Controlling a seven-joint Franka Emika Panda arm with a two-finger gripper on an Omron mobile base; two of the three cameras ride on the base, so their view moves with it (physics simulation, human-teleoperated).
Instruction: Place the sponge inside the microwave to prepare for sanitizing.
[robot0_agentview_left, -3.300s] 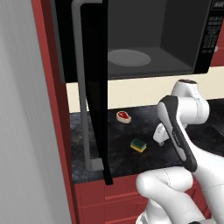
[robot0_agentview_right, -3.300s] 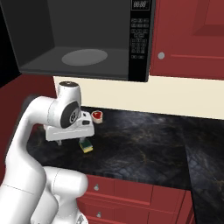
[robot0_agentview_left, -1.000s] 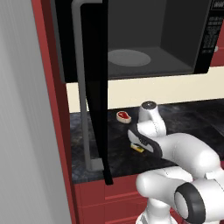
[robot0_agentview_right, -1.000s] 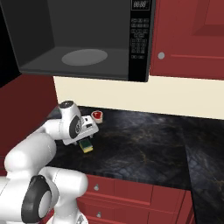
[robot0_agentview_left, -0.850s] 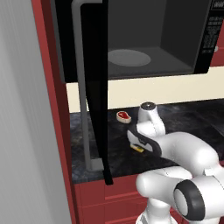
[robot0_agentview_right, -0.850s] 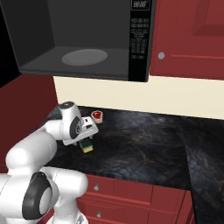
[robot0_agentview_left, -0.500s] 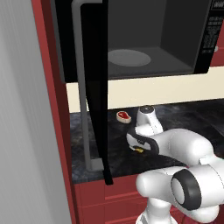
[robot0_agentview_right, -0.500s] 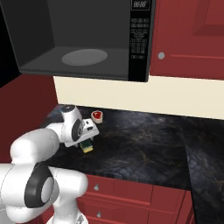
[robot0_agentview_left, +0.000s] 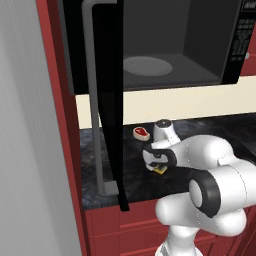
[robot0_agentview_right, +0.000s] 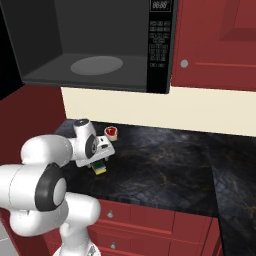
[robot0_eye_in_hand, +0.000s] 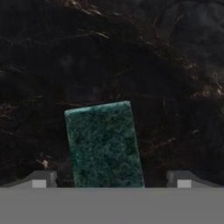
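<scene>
The sponge lies flat on the black counter, green side up, reaching down between my two fingertips in the hand view. My gripper is open and hangs straight over it, one finger on each side with a gap to the sponge. From the base views the hand sits low over the sponge, whose yellow edge peeks out beneath it. Above the counter is the microwave, with its door swung open to the left and the round turntable bare.
A small red-and-white steak piece lies on the counter just behind the hand, also seen from the right. The open door's edge and long grey handle hang close to the left of the arm. Dark counter stretches to the right.
The hand has shifted a little over the sponge and the arm's elbow has moved up. The jaws have stayed open; the sponge has not moved.
</scene>
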